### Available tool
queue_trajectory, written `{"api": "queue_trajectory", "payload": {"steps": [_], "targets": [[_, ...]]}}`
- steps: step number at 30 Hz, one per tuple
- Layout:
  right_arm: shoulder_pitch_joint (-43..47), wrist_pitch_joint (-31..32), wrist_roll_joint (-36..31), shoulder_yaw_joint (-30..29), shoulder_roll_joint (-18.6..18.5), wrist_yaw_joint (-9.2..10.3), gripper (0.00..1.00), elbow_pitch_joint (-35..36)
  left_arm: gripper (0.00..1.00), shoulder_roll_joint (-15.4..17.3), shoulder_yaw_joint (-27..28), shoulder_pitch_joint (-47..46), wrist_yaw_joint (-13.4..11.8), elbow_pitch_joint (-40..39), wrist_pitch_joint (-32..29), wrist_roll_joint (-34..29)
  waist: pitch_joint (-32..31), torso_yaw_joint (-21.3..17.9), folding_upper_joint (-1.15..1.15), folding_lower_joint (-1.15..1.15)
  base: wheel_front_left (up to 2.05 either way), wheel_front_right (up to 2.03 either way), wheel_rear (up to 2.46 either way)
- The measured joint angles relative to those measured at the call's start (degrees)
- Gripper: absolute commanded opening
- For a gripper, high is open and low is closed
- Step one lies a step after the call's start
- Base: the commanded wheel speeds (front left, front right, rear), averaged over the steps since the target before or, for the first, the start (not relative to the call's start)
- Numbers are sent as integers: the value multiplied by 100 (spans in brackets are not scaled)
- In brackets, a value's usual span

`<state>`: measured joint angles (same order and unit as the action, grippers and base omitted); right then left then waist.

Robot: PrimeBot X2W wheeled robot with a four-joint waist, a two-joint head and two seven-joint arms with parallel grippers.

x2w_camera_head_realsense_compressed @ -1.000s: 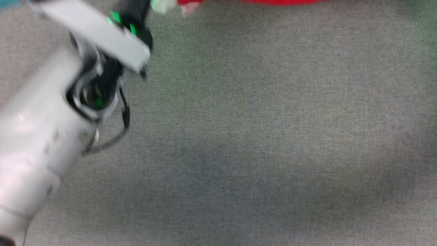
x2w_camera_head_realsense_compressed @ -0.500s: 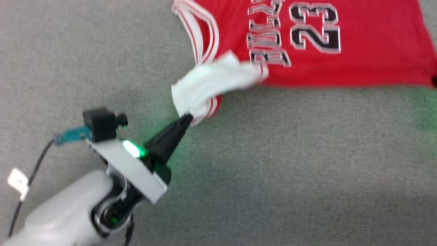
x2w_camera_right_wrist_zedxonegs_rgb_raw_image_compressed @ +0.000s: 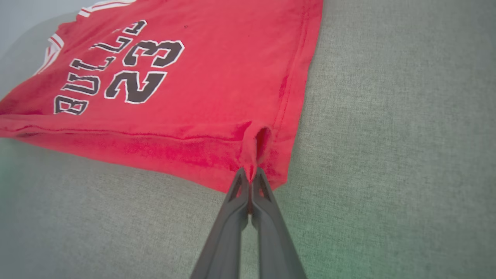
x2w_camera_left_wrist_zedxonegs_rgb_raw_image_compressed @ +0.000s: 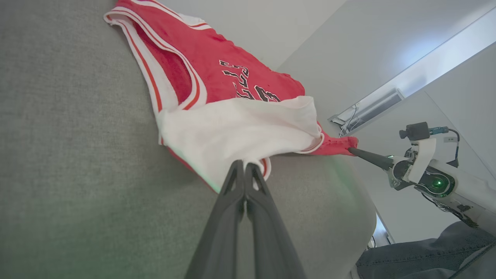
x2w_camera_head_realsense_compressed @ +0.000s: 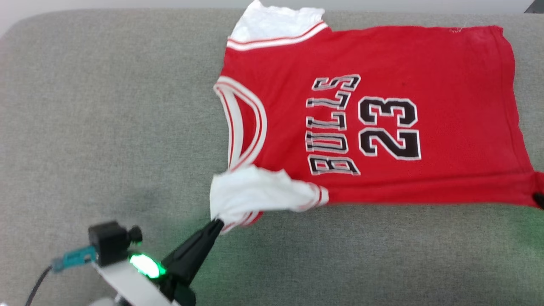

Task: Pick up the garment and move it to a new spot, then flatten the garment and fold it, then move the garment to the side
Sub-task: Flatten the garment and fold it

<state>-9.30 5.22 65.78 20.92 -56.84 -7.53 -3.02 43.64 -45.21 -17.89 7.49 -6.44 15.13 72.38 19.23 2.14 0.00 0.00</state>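
Observation:
The garment [x2w_camera_head_realsense_compressed: 374, 114] is a red jersey T-shirt with white sleeves and black "BULLS 23" lettering, spread front-up on the grey cushion [x2w_camera_head_realsense_compressed: 106, 127], collar to the left. My left gripper [x2w_camera_head_realsense_compressed: 217, 223] is shut on the trim of the near white sleeve [x2w_camera_head_realsense_compressed: 250, 193], also seen bunched in the left wrist view [x2w_camera_left_wrist_zedxonegs_rgb_raw_image_compressed: 240, 131] with the gripper [x2w_camera_left_wrist_zedxonegs_rgb_raw_image_compressed: 245, 166] pinching it. My right gripper [x2w_camera_right_wrist_zedxonegs_rgb_raw_image_compressed: 251, 174] is shut on the near hem corner [x2w_camera_right_wrist_zedxonegs_rgb_raw_image_compressed: 255, 151] of the garment, pulling up a small fold. From the left wrist view, that right gripper [x2w_camera_left_wrist_zedxonegs_rgb_raw_image_compressed: 350, 149] holds the red corner at the right.
The grey cushion's rounded back edge [x2w_camera_head_realsense_compressed: 127, 12] meets a pale wall. Its near right edge [x2w_camera_left_wrist_zedxonegs_rgb_raw_image_compressed: 360, 201] curves off in the left wrist view. A person's leg in jeans [x2w_camera_left_wrist_zedxonegs_rgb_raw_image_compressed: 418, 252] sits at that view's lower right.
The head camera has tilted up, so the whole garment and the cushion's back edge have come into the picture. My left gripper stays shut on the white sleeve.

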Motion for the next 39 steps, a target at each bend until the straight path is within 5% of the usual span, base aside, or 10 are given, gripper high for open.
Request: {"api": "queue_trajectory", "payload": {"steps": [9, 20, 29, 39], "targets": [[1132, 517, -427, -1302, 400, 0, 0, 810, 0, 183, 307, 612, 0, -543, -3, -422, 84, -34, 0, 0, 0, 0, 0], [422, 1588, -1126, -2058, 1116, 0, 0, 1277, 0, 12, 68, -1324, 0, -367, -636, -401, 270, -39, 0, 0, 0, 0, 0], [-701, 1883, -1489, -1938, 1631, 0, 0, 614, 0, -213, -130, -2403, 0, 751, -552, 138, 419, -188, 0, 0, 0, 0, 0], [-1655, 1516, -1733, -1502, 1990, 0, 0, -647, 0, -589, -364, -2709, 0, 2018, -194, 444, 581, -260, 0, 0, 0, 0, 0]]}}
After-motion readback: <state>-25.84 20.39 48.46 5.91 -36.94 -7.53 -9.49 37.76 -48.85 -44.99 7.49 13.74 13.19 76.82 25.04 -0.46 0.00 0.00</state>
